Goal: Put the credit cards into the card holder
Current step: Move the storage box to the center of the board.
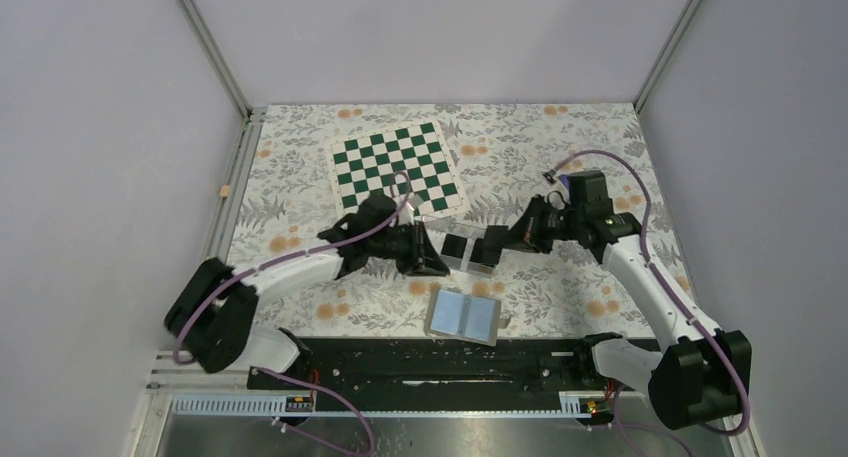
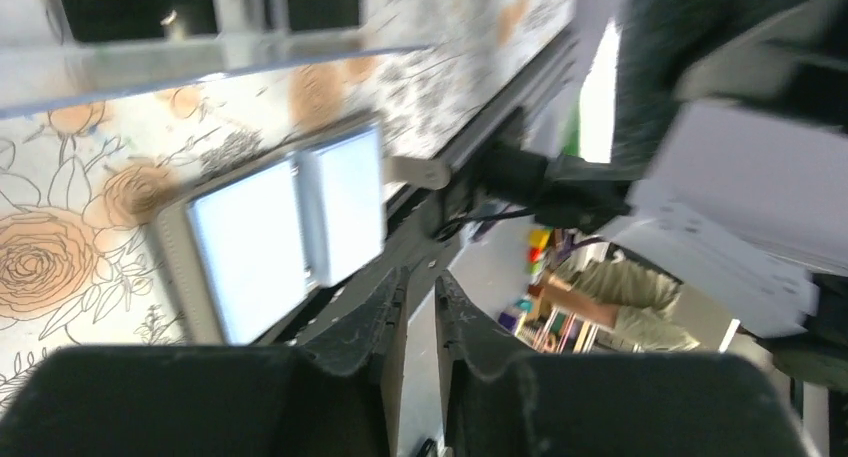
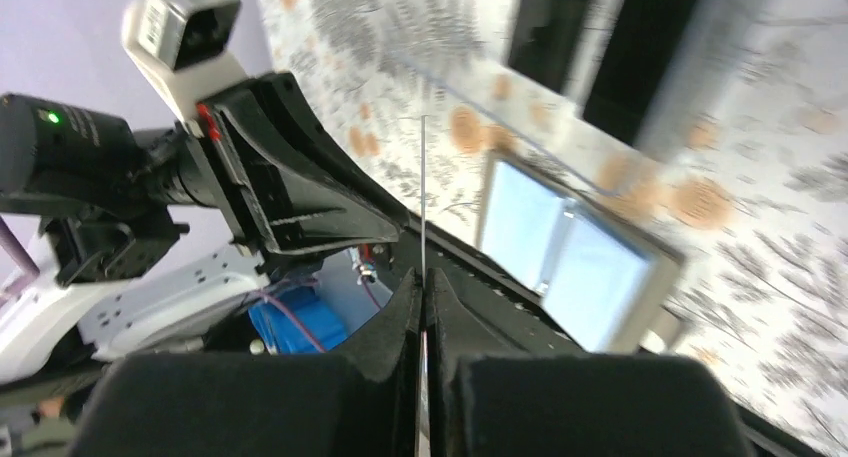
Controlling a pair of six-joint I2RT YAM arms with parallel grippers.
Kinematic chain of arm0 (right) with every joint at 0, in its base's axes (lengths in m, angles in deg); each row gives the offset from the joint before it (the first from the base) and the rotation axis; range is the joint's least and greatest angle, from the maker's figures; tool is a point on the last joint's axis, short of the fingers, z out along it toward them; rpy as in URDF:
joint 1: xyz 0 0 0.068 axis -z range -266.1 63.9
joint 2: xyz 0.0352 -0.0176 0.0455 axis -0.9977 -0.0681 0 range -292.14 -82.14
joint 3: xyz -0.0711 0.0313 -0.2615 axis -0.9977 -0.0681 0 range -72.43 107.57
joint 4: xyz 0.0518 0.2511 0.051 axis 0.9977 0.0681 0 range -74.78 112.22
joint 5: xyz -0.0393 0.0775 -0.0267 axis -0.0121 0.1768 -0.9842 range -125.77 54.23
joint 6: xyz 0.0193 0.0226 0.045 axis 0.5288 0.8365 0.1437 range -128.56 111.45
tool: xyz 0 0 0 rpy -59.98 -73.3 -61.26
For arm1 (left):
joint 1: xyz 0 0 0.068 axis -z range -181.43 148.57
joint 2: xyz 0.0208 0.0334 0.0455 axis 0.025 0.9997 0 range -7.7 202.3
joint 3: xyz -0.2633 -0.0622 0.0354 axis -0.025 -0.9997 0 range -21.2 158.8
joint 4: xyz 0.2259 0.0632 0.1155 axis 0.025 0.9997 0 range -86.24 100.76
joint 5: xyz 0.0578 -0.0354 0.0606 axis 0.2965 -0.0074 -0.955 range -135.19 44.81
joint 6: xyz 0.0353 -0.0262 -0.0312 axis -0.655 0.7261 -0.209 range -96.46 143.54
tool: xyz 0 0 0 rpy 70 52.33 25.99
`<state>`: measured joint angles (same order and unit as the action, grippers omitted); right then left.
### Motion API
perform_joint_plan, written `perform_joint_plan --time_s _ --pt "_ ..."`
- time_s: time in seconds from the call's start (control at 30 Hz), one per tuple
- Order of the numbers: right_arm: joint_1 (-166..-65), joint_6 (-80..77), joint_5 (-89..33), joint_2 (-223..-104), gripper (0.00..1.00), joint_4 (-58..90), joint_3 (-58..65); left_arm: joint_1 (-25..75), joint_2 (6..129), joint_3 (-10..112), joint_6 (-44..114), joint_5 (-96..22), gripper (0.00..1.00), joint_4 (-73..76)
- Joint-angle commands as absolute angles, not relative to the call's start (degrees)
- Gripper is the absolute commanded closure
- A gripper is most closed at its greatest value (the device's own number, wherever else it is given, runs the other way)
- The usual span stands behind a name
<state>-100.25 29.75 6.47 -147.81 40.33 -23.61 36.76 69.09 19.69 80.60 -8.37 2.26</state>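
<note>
The left hand (image 1: 435,257) was moving above the floral-patterned tabletop (image 1: 300,177), just left of the clear acrylic card holder (image 1: 468,257). Its fingers (image 2: 375,317) were parted by a slim gap with nothing between them. By the look of it, it was neither steadying the box nor carrying anything.

The card holder stood at mid-tabletop between the two hands, with black credit cards (image 1: 455,247) showing inside its transparent walls.

Just right of it, the right hand (image 1: 492,245) was pressed together, pinching one thin credit card (image 3: 423,177). From the right wrist, that card showed only as an edge-on sliver rising from the fingertips. It was probably held on edge so that it could slide down into a narrow slot. Whether it touched the holder's rim could not be told.

With a hand close on either side, the holder's open approach was from above. The opened taupe folding wallet with a light-blue inside (image 1: 465,317) lay nearer than the holder and apart from it. The green-and-white chequered mat (image 1: 398,169) lay farther back, beyond the left hand. A careless sideways swing by either hand risked knocking the box.
</note>
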Motion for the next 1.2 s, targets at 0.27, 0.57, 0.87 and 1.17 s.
perform_joint_plan --time_s 0.27,0.57,0.87,1.17 --pt "-90.30 20.55 -1.33 -143.16 1.00 56.28 -24.12 47.84 92.24 37.40 74.71 -19.15 0.91 11.82" --pt "-89.61 18.51 -1.90 -143.24 1.00 58.63 -22.58 48.12 101.89 48.09 74.92 -24.46 0.92 14.32" --pt "-89.61 16.33 -0.10 -144.61 1.00 59.71 -22.58 47.88 109.26 56.69 77.53 -24.00 0.90 12.78" --pt "-90.19 14.45 2.71 -145.37 1.00 59.41 -24.67 44.36 99.80 47.46 76.71 -21.51 0.85 9.13"
